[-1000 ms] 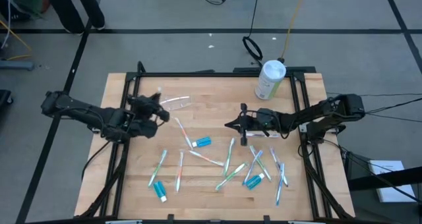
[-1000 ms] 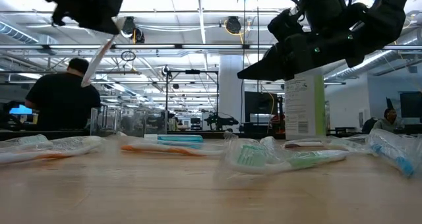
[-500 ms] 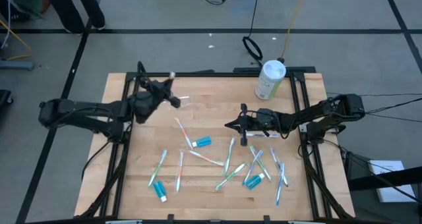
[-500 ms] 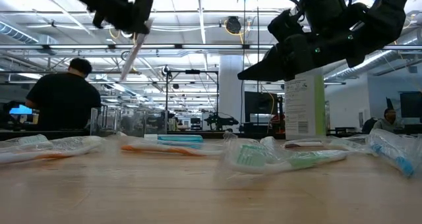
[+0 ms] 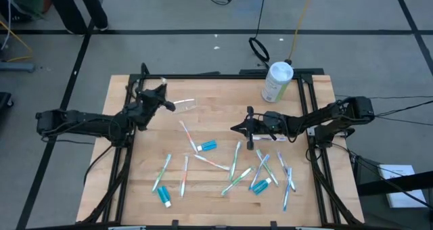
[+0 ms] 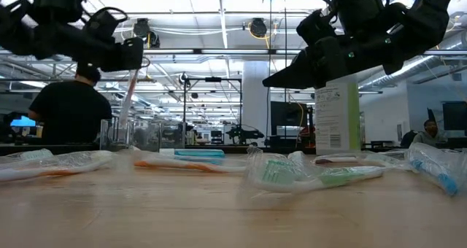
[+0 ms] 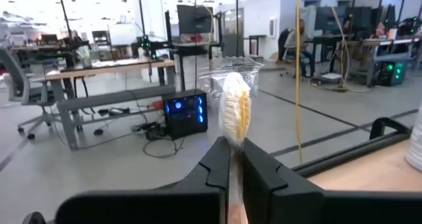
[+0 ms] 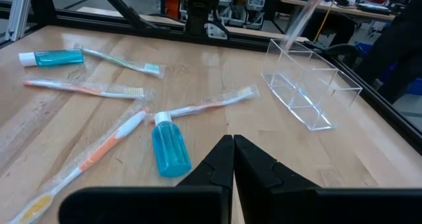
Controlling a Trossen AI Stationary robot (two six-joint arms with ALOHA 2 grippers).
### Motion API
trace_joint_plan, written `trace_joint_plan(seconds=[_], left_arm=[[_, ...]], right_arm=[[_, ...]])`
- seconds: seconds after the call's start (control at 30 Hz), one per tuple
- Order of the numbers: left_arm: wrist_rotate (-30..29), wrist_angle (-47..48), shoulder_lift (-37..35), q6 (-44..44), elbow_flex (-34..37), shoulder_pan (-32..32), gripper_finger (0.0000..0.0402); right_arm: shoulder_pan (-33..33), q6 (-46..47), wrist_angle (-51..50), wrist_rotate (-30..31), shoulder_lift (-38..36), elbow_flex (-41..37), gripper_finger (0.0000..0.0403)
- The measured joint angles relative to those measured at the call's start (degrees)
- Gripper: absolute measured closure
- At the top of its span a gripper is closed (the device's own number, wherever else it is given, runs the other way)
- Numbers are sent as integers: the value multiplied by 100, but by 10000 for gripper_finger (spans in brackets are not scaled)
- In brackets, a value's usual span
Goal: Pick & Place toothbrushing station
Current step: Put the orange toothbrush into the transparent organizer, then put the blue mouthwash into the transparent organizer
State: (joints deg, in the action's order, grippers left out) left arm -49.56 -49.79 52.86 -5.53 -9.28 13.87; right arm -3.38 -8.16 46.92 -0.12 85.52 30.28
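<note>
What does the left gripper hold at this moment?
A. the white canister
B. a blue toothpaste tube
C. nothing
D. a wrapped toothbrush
D: in the left wrist view, the left gripper is shut on a wrapped toothbrush, whose bristle head sticks out past the fingers.

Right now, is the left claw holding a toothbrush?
Yes, the left claw is shut on a wrapped toothbrush, whose bristle head sticks out past the fingers.
</note>
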Motion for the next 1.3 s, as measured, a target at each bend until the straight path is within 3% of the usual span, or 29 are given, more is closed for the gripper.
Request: trace_joint_plan(seconds=[0.13,0.3,0.7,0.9,1.13,1.3], left_arm=[[-73,-300,-4,-173,230,42,390],[-149,689,0,745,261,128,394],[-151,1428,0,1363,261,9,293],[-152,1221,-37,1242,246,-184,261],[-473,1698,-263,476,-396,-558,252],[-655,3356,-345,457,-1299,-931,252]], right_arm=[[0,0,-2,0,0,0,399],[0,0,-2,0,0,0,399],[0,-28,-2,0,0,0,399],[0,-42,-2,0,0,0,399],[0,-42,-2,0,0,0,399],[0,-4,-2,0,0,0,399]])
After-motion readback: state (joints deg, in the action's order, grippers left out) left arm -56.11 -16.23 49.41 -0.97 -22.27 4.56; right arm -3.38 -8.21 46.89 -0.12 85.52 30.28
